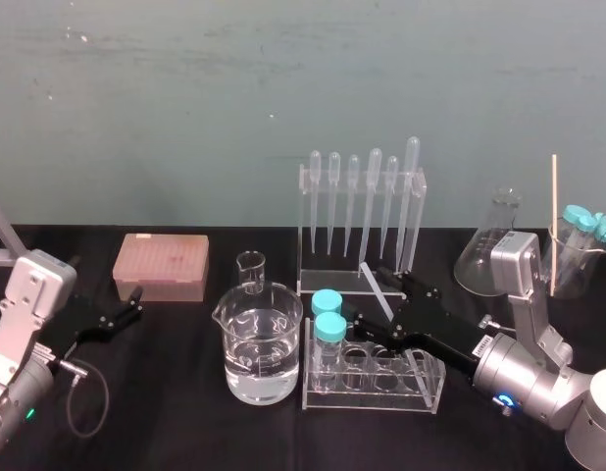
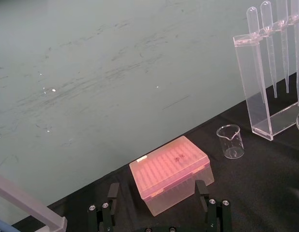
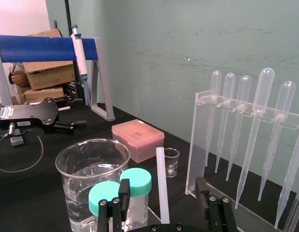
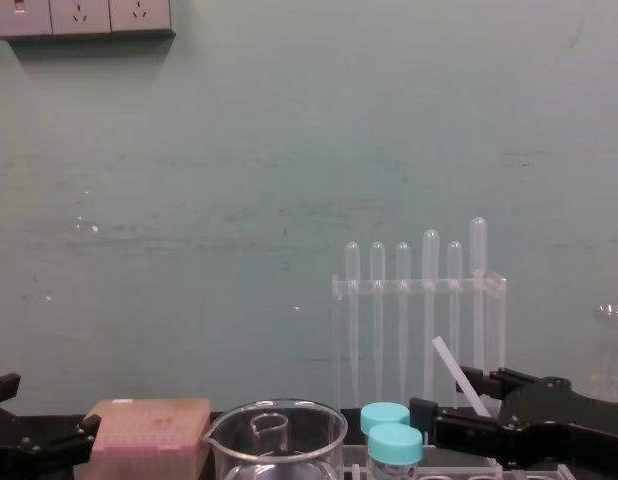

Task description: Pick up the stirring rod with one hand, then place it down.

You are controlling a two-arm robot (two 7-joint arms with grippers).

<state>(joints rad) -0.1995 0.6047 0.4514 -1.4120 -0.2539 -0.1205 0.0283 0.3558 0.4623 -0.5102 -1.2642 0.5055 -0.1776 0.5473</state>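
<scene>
White and see-through, the long thin stirring rod (image 1: 377, 287) is between the still open jaws of my black right end effector (image 1: 391, 312), leaning up in the air just by the clear plastic rack (image 1: 421, 381) of blue-capped tubes (image 1: 328, 316) and in front of the clear stand of bulb-topped pipettes (image 1: 362, 211). If I come down crooked, I think it could bump the tubes, the pipettes or the big glass beaker of water (image 1: 264, 358), or slip out and roll on the black table (image 1: 166, 392). My left end effector (image 1: 112, 320) waits by the pink box (image 1: 161, 267), and I see no words I can read.
</scene>
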